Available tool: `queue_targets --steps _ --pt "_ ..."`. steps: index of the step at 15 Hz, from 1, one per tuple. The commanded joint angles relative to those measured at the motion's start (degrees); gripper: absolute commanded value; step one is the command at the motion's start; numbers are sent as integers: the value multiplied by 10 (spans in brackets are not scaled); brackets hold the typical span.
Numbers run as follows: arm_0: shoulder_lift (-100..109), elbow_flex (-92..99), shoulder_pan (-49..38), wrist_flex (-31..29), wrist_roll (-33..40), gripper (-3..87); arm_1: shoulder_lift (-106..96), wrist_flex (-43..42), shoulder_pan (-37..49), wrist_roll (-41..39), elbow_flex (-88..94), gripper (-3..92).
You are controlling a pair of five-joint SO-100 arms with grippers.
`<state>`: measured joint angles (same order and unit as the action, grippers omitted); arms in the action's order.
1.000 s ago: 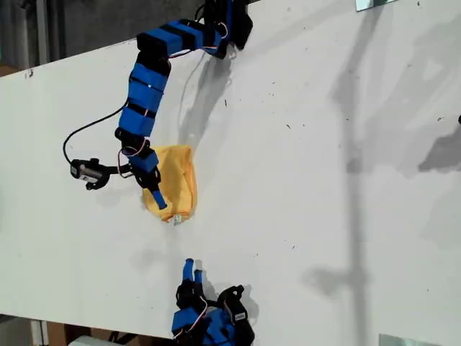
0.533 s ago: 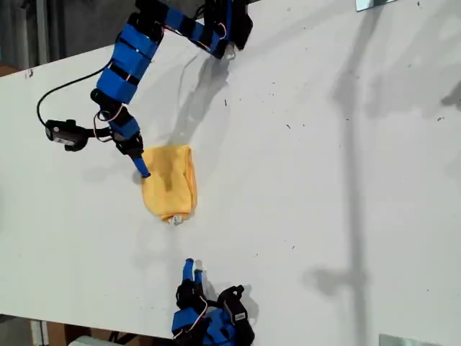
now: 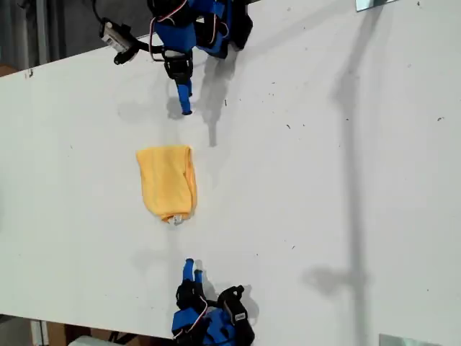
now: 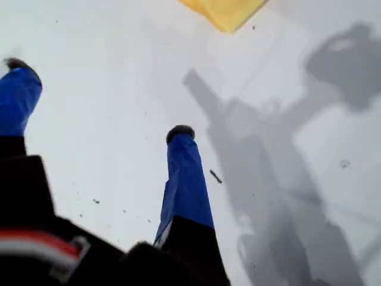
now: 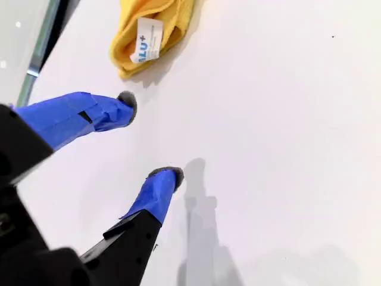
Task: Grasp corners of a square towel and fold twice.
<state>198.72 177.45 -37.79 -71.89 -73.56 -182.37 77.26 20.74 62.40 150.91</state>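
Note:
The square towel (image 3: 167,180) lies folded into a narrow yellow-orange rectangle on the white table (image 3: 324,180), with its white tag (image 3: 176,220) at the end nearer the exterior view's bottom. My first gripper (image 3: 184,99) hangs open well above the towel in the exterior view, apart from it. The first wrist view shows only one corner of the towel (image 4: 223,9), beyond the open gripper (image 4: 98,101). My second gripper (image 3: 191,269) rests open near the exterior view's bottom edge, short of the tag end. In the second wrist view the towel (image 5: 172,15) and tag (image 5: 146,39) lie past the open gripper (image 5: 149,140).
Both arm bases sit at the table's edges, one at the exterior view's top (image 3: 216,21) and one at its bottom (image 3: 212,324). Metal pieces show at the exterior view's top right (image 3: 374,3) and bottom right (image 3: 407,340). The table's far edge runs along the exterior view's upper left.
My first gripper has left the towel's edge and drawn back toward the exterior view's top. The towel stays folded where it lay. The second arm has not moved.

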Motion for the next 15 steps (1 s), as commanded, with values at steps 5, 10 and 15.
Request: queue_targets --steps 5,10,15 --pt "3 -4 1 -33 -37 200 -63 83 -40 275 86 119" --pt "1 3 25 -45 -114 200 -63 96 -47 354 94 83" --pt "1 8 31 -34 63 195 -63 97 -35 352 94 100"
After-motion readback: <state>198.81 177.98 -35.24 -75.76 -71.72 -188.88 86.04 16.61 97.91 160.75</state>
